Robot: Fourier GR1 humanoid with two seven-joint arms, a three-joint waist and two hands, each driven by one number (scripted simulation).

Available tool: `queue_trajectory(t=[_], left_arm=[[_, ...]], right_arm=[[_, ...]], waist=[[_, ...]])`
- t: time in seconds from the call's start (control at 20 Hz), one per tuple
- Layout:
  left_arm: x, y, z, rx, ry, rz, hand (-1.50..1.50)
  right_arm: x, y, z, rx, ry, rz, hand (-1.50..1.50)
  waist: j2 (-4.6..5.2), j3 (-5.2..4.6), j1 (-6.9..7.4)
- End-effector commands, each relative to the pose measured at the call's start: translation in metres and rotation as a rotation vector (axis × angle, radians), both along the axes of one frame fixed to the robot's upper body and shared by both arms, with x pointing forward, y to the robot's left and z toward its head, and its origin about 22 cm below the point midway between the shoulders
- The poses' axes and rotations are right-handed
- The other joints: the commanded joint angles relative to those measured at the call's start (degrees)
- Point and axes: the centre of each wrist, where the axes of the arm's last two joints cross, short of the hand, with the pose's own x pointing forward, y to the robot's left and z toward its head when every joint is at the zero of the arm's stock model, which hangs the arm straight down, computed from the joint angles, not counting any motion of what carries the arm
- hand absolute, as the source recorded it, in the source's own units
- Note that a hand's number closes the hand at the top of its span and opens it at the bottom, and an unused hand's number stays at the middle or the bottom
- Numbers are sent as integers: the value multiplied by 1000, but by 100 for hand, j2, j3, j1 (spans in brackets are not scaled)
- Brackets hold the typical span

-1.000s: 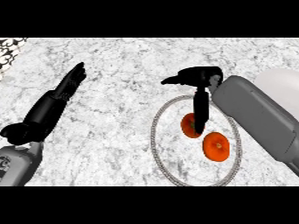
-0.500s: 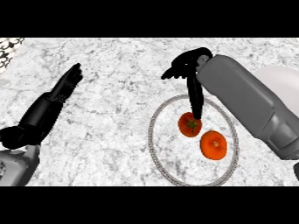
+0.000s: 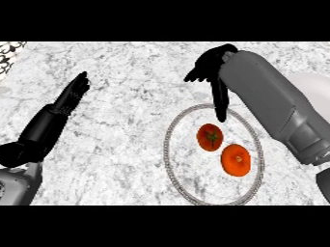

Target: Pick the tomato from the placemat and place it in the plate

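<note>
While the right hand's point(image 3: 212, 66) fingers point(image 3: 218, 99) hang straight, the tomato point(image 3: 210, 137) lies just beside them.

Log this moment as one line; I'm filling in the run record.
right hand open, holding nothing, fingers pointing down by placemat far rim | tomato and orange-red round fruit on placemat | left hand open, resting at left

White marbled counter point(image 3: 129, 103) carries one round, grey-rimmed placemat point(image 3: 167, 144)

The far tomato point(image 3: 210, 137) and near tomato point(image 3: 235, 159) lie on the placemat point(image 3: 166, 144), perhaps touching.
</note>
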Motion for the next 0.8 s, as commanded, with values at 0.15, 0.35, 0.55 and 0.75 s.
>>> queue_trajectory(t=[0.15,0.35,0.55,0.75], left_arm=[[4,-3,5,10,2,9,0],[-5,7,14,14,5,15,0],[-7,7,8,7,-6,-24,0],[7,9,0,-6,9,20,0]], right_arm=[[-4,21,-20,-33,62,57,-150],[-8,9,-40,-68,92,88,-150],[-12,6,-59,-105,141,118,-150],[-17,1,-65,-110,173,157,-150]], waist=[[-9,0,-33],[-25,2,-34],[-2,2,3],[-39,-1,-145]])
